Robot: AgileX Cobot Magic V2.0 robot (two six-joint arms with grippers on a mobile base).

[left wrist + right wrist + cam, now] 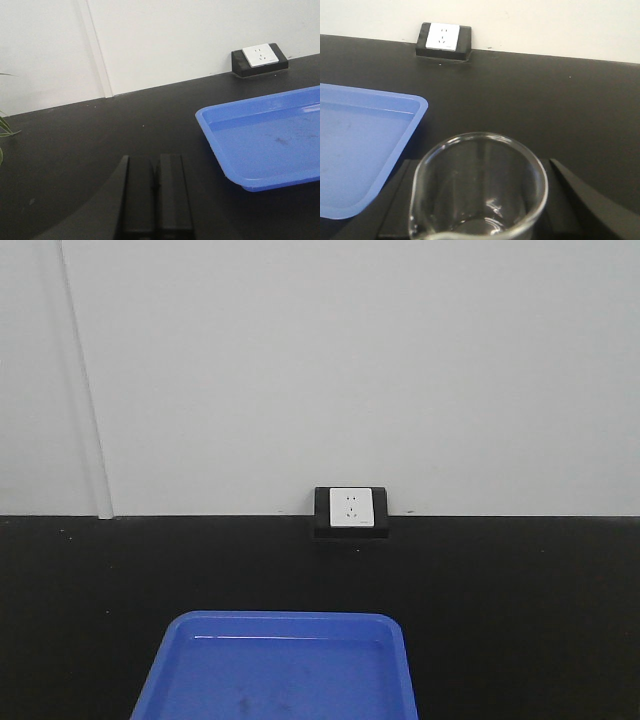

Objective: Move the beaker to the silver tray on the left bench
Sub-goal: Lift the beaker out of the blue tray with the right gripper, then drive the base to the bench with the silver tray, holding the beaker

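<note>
The small clear glass beaker (477, 187) sits between the two dark fingers of the right tool (480, 162). One finger lies against each side of its wall, so the tool appears to be closed on the glass and holding it. The beaker is upright and looks empty, with its pour spout turned towards the wrist camera. Whether its base rests on the matte black worktop (520, 600) or hangs just above it cannot be told from this view.

The left tool (156, 159) has its two black fingers pressed together with nothing between them, and it hovers over bare worktop. A shallow blue plastic tray (285, 670) lies just to the left of the beaker. A white wall socket in a black housing (351, 508) stands at the back edge against the pale wall (350, 360). A few green plant leaves (5, 127) show at the far left of the left wrist view.

The silver tray appears in no view, so the carry probably makes up most of what is left to do.

To do this step well, the grip on the glass should be firm without squeezing hard, because the wall is smooth and round and may slip or turn. The beaker is best kept well clear of the blue tray's raised rim during any sideways travel. It should be held level and moved slowly while the base turns towards the left bench. Over the silver tray it should come down inside the rim, and the fingers should part only once the base sits flat.
</note>
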